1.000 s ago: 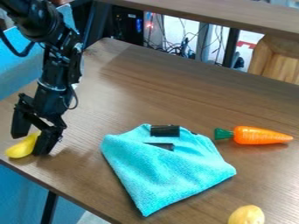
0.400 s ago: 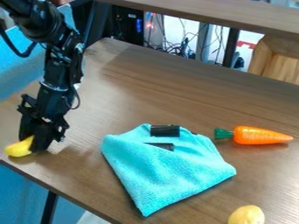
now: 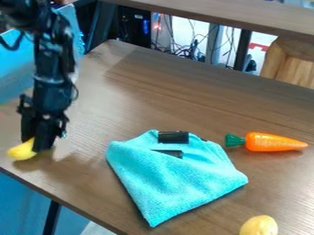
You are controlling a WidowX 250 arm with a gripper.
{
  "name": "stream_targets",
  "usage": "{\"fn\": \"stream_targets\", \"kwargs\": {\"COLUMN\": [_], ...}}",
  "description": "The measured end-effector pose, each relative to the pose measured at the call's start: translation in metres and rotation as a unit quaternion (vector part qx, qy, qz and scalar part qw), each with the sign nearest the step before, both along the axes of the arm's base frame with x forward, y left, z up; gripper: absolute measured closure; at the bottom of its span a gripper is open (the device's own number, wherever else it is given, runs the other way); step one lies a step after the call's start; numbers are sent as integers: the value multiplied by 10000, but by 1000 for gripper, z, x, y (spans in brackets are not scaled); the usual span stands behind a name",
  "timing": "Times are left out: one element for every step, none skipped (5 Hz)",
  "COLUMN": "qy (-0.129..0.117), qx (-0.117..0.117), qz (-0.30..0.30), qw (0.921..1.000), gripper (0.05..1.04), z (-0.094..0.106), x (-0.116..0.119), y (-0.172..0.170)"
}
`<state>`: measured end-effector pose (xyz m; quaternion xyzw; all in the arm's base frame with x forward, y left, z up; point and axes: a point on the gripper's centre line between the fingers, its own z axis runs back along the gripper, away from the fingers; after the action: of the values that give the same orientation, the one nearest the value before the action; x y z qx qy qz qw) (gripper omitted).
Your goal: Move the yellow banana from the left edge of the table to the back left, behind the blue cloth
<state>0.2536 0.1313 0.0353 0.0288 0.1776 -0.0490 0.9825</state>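
Observation:
At the left of the camera view hangs the black gripper (image 3: 36, 143), shut on a yellow toy (image 3: 22, 150) whose rounded end sticks out to the left of the fingers. Both are low over the table (image 3: 153, 105), close to its left front edge. To their right, a turquoise cloth (image 3: 175, 176) lies partly folded, with two black pieces at its upper part. An orange carrot with a green top (image 3: 275, 142) lies right of the cloth.
A yellowish round object (image 3: 259, 226) sits at the bottom right edge of the view. Behind the table's far edge are cables, a dark computer case (image 3: 133, 25) and a wooden box (image 3: 291, 62). A raised shelf (image 3: 245, 16) crosses the top.
The gripper's fingers have closed on the yellow toy. Since then, gripper and toy have risen slightly, and the arm above has shifted a little left. The cloth and carrot have stayed put.

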Motion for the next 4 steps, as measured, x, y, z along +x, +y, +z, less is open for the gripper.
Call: {"fn": "stream_targets", "kwargs": {"qy": [-778, -1563, -1610, -1710], "qx": [-481, -720, -840, -677], "qz": [420, 920, 1285, 1672], "qw": [9949, 9808, 9749, 9686], "gripper": [668, 668, 668, 668], "z": [39, 84, 76, 69], "x": [39, 74, 101, 127], "y": [5, 23, 38, 52]}}
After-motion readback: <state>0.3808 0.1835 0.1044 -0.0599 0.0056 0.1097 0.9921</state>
